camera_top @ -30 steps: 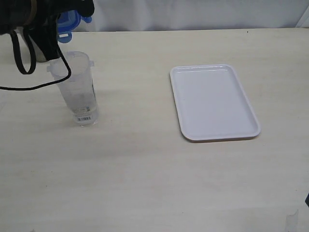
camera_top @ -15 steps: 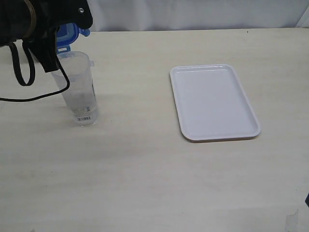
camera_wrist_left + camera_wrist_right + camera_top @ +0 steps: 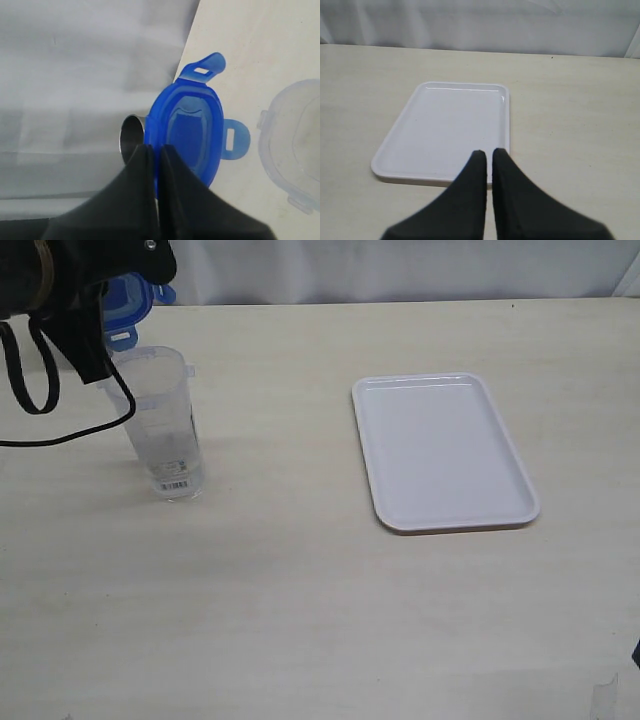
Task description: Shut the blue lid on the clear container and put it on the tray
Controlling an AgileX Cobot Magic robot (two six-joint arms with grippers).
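From where I stand, the left gripper (image 3: 156, 149) has its black jaws pinched on the edge of the blue lid (image 3: 190, 132). It holds the lid in the air over the desk's (image 3: 300, 600) far-left corner, close to the open mouth of the clear container (image 3: 163, 420) but not on it. The lid is glossy bright-blue plastic, rounded, with looped snap flaps sticking out from its rim. The container is a tall, slightly tapered tumbler of transparent plastic, standing upright with a barcode sticker near its base. Behind the lid, by the desk's far edge, the shiny rim of a metal cup (image 3: 130, 140) shows. The tray (image 3: 440, 450), a smooth white rectangle with rounded corners and a low rim, lies flat on the right half of the pale wood-grain desk, well apart from the container. The right gripper (image 3: 486, 152) has its jaws pressed together on nothing, with the tray before it.
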